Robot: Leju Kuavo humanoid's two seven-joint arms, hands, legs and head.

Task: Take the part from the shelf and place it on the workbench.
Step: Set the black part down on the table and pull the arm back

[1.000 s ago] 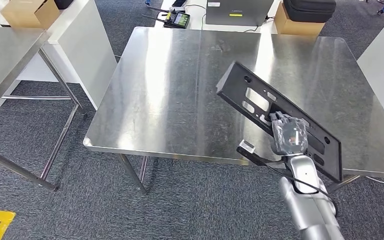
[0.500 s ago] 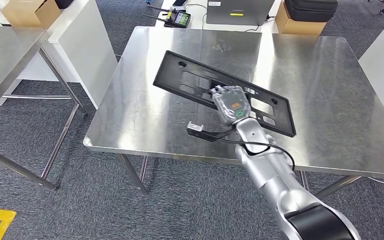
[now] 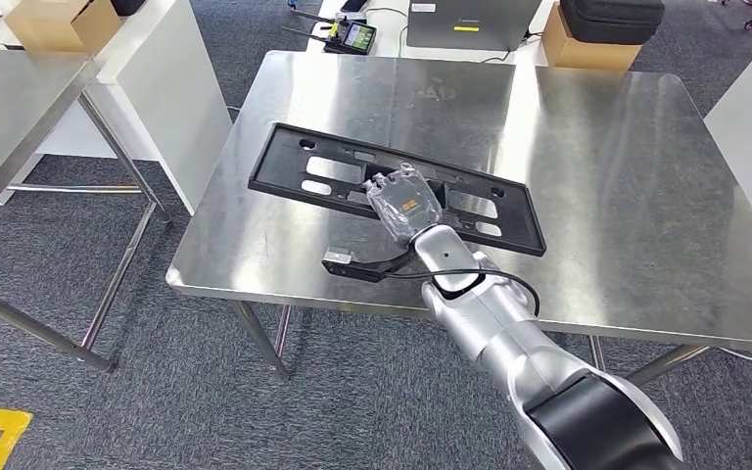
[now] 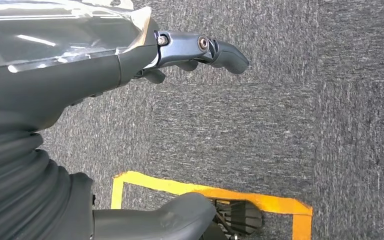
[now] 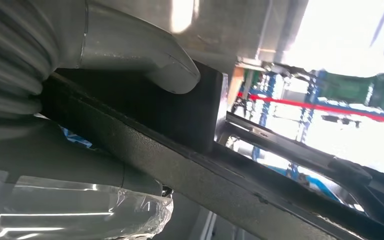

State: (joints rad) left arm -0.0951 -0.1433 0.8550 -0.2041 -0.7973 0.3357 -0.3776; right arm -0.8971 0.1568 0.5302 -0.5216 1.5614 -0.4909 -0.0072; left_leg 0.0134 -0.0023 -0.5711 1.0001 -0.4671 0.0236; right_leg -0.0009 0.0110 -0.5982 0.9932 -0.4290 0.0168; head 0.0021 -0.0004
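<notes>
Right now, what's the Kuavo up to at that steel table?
The right hand grips a long black part with cutouts, low over the steel workbench; whether it rests on the surface I can't tell. The right wrist view shows the thumb on the part. The left hand hangs over grey carpet, holding nothing.

The right hand [image 3: 403, 201] covers the middle of the black part [image 3: 294, 174], so the cutouts beneath it are hidden; in the right wrist view the part [image 5: 190, 165] runs off the frame, its ends unseen. The surface [image 3: 627, 196] is cut at the right edge; the left hand [image 4: 190, 50] shows fingers partly hidden behind its cover.
</notes>
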